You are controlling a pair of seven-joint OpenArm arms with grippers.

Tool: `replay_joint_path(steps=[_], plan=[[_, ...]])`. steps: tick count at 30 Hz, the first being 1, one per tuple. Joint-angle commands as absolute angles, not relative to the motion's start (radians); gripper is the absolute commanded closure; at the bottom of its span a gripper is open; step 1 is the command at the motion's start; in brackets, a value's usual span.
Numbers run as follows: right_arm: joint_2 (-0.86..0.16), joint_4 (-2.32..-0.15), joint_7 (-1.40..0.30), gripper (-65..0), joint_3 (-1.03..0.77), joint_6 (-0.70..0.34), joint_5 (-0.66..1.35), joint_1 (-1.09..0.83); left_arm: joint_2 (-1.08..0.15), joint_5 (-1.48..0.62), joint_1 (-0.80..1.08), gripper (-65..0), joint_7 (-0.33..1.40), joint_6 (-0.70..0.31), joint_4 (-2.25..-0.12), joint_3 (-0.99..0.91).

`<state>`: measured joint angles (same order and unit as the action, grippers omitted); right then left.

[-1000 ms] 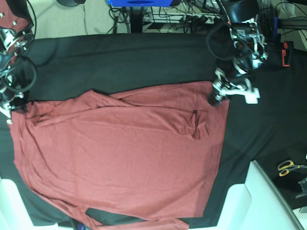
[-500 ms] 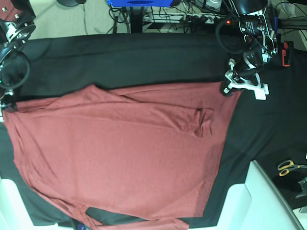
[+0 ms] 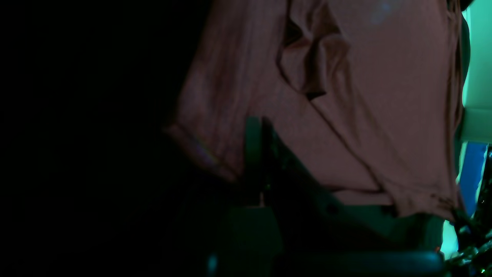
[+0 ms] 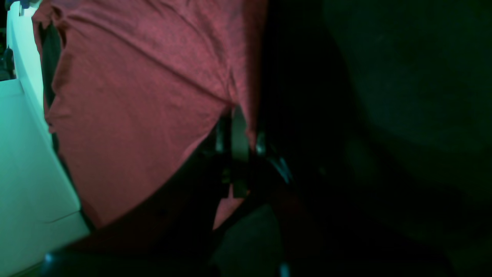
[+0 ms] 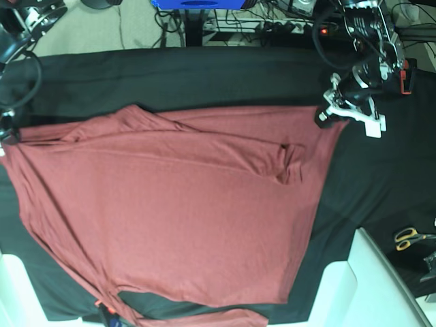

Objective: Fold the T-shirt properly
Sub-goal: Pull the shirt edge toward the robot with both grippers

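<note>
The brick-red T-shirt lies spread on the black cloth, with a small puckered fold near its right side. My left gripper is shut on the shirt's far right corner. My right gripper is at the view's left edge, shut on the far left corner. In the left wrist view the gripper pinches the shirt's edge. In the right wrist view the gripper clamps red fabric. The far edge is stretched between the two grippers.
Scissors with yellow handles lie on the cloth at the right. A white surface juts in at the bottom right and another at the bottom left. Cables and a blue object sit beyond the far edge.
Both grippers have moved toward the far edge and slightly apart, dragging the shirt's top edge with them. The shirt is pulled flatter and its near hem has slid farther away.
</note>
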<state>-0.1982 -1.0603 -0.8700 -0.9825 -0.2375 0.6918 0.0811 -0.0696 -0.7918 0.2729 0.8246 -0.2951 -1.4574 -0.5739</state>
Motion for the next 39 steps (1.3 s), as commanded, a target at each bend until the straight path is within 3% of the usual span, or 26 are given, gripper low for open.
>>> replay_joint_path(steps=[1,21,32,35,39], plan=[[-0.216,-1.078,-0.868,-0.2,-0.986,-0.246,0.705,0.079,-0.082,-0.805,0.289,0.0,0.812,-0.302,-1.488,-0.579],[-0.200,-1.219,-0.977,-0.2,-0.987,-0.246,0.699,-0.081,-0.087,-0.805,0.518,0.0,0.811,-0.302,-1.681,-0.582],[-0.200,-1.219,-0.981,-0.2,-0.980,-0.245,0.697,-0.107,-0.088,-0.806,0.530,0.0,0.816,-0.302,-1.687,-0.661],[-0.199,-1.219,-0.981,-0.2,-0.983,-0.183,0.699,-0.107,-0.088,-0.806,0.526,0.0,0.848,-0.302,-1.687,-0.661],[-0.188,-1.221,-0.981,-0.2,-0.978,-0.176,0.702,-0.127,-0.087,-0.806,0.526,0.0,0.849,-0.302,-1.687,-0.661]])
